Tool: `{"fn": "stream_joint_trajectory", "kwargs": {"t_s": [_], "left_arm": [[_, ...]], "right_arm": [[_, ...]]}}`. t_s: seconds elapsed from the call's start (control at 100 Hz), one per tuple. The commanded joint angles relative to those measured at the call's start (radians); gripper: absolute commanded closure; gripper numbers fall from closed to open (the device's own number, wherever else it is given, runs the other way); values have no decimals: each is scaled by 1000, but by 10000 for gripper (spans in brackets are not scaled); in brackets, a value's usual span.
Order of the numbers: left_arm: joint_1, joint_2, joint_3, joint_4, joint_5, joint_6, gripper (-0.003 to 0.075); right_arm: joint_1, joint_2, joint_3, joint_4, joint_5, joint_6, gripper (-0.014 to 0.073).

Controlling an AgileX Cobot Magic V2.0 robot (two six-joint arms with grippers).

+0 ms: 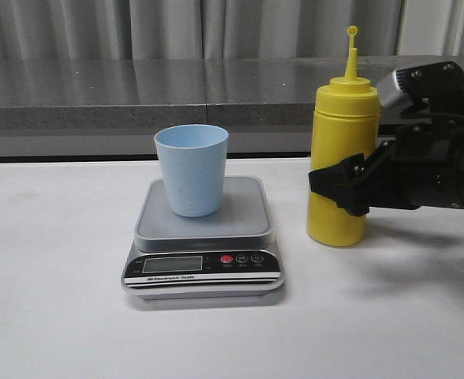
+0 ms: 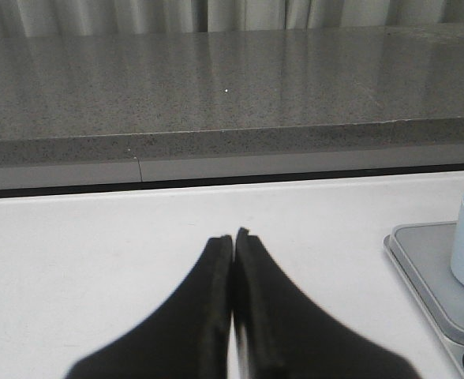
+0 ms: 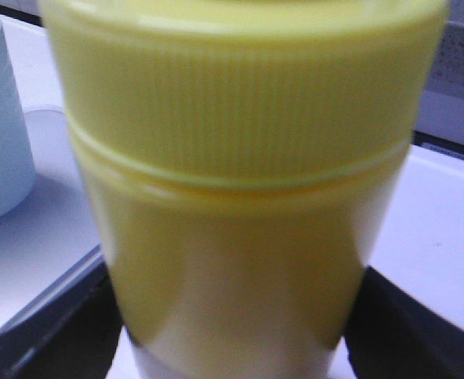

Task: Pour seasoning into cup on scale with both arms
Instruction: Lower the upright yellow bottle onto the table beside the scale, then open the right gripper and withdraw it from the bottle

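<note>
Standing upright, opaque yellow seasoning [image 1: 338, 158].

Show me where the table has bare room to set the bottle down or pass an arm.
Free: the white table left of the scale, and the front strip before the scale and yellow bottle. Crowded: the narrow gap between scale and bottle, and the right side, filled by the right end effector. The cup takes most of the scale's platform.

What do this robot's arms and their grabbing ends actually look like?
The right arm is chunky and matte black, with a silver-grey metal part near its top. Its tool is black with angular, blocky fingers. The left tool has two smooth black fingers tapering to narrow tips. No markings show.
</note>
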Motion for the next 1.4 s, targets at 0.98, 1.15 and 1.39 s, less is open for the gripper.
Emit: {"fn": "stream_joint_trajectory", "kwargs": {"t_s": [0.98,1.15,1.39], "left_arm": [[1,7,-24,-8,-89,-4,738],[1,7,-24,-8,-89,-4,738],[1,7,-24,-8,-89,-4,738]], "right_arm": [[1,-51,70,63,-158,-7,29],[-6,-51,89,70,-172,-7,29],[-51,-52,135,75,-223,-7,29]]}}
